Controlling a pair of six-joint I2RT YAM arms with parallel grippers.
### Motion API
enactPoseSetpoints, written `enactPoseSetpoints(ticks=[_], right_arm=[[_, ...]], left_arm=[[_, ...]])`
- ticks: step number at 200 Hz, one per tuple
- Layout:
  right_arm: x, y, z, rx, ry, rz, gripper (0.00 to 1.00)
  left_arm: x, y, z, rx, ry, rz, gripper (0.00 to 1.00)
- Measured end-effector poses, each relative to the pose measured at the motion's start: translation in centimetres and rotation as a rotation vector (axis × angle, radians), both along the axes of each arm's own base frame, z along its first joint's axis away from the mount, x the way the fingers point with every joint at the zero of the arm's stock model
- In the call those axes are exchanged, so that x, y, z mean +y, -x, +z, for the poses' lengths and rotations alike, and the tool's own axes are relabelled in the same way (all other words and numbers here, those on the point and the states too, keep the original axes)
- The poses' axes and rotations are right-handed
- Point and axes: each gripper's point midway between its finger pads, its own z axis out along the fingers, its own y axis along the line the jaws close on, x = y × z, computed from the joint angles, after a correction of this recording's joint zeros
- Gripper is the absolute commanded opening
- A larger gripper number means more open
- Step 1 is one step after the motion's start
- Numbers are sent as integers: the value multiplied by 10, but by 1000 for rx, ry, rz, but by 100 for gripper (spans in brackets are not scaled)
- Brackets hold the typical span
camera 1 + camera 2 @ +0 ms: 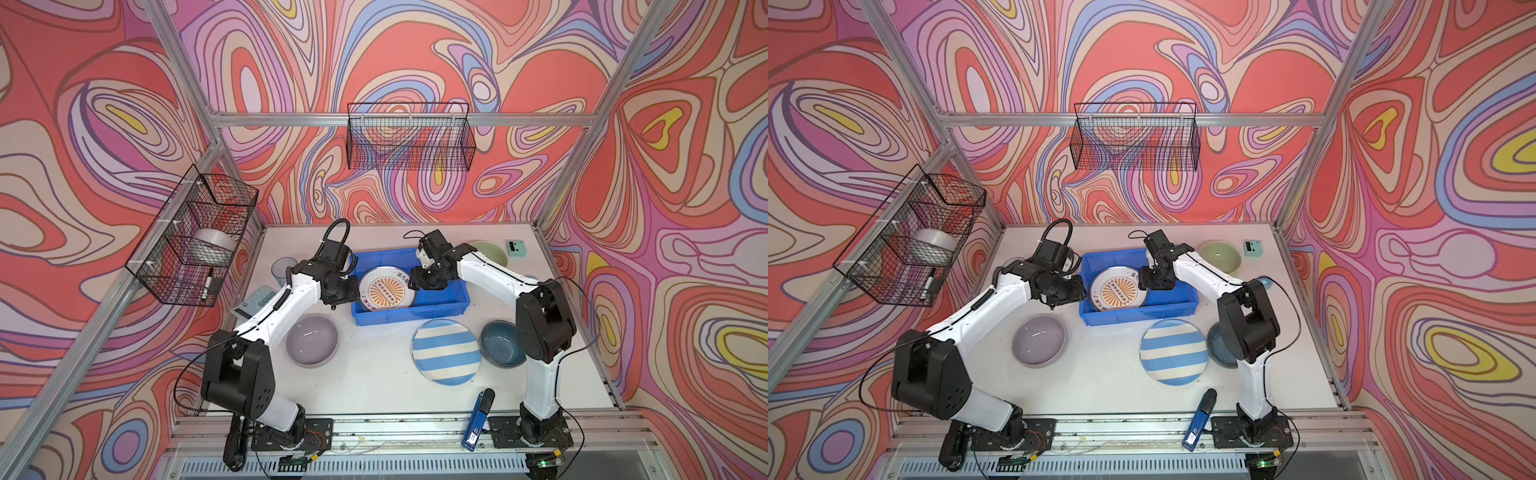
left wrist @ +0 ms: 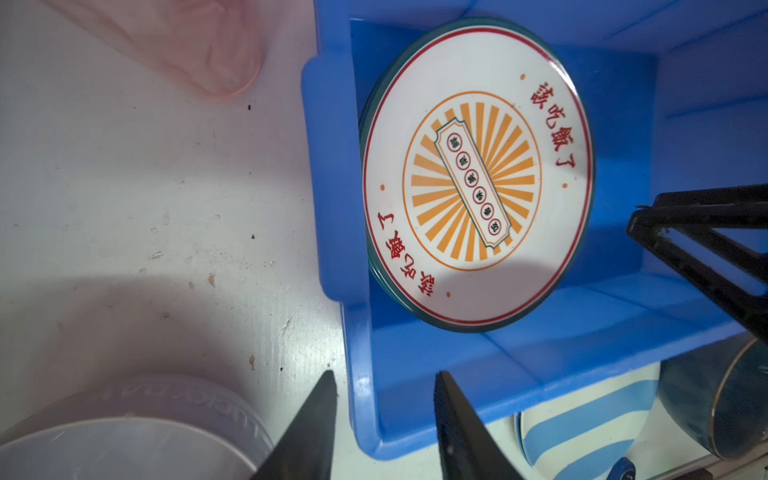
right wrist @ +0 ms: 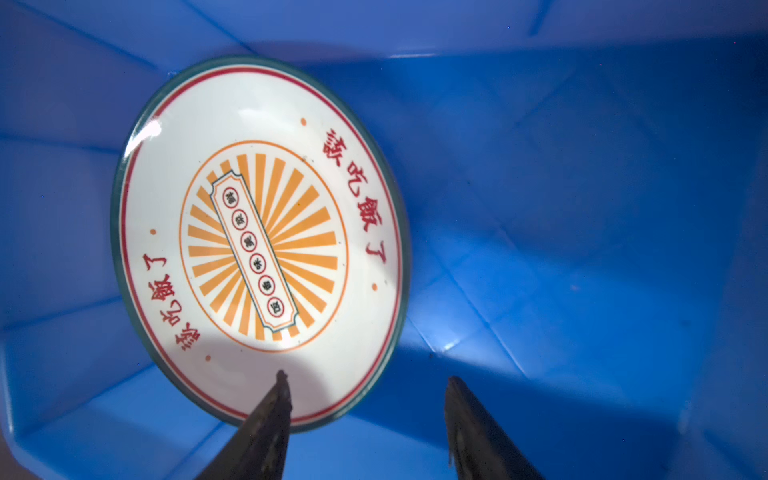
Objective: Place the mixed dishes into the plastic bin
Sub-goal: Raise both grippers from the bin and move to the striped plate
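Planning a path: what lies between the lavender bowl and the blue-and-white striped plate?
Nothing: only bare white table between lavender bowl and striped plate, as both top views show.

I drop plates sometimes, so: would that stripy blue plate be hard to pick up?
Probably: the striped plate lies flat on the table, leaving little rim to grab. It looks stiff and smooth, so maybe slippery, perhaps breakable if dropped.

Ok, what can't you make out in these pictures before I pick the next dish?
- Pink cup: left wrist view, blurred, cut off by the frame edge.
- Grey-blue cup: in a top view, partly behind the left arm.
- Dark blue bowl: in a top view, mostly behind the right arm.
- Sunburst plate: flat or leaning against the bin wall, cannot tell.
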Motion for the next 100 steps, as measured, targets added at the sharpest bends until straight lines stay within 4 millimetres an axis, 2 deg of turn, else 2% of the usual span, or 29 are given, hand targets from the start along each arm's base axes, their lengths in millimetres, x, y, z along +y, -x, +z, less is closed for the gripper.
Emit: enactPoseSetpoints(ticks=[27, 51, 72, 100], right_arm=[[-22, 17, 40, -79, 18, -36, 58], [-45, 45, 63, -110, 21, -77, 56], [-60, 68, 68, -105, 29, -108, 54], [-69, 104, 49, -49, 57, -117, 51]], left_arm=[[0, 18, 27, -60, 13, -21, 48], [-16, 52, 40, -99, 28, -93, 53], [-34, 83, 37, -95, 38, -162, 54], [-50, 114, 19, -51, 29, -204, 53]])
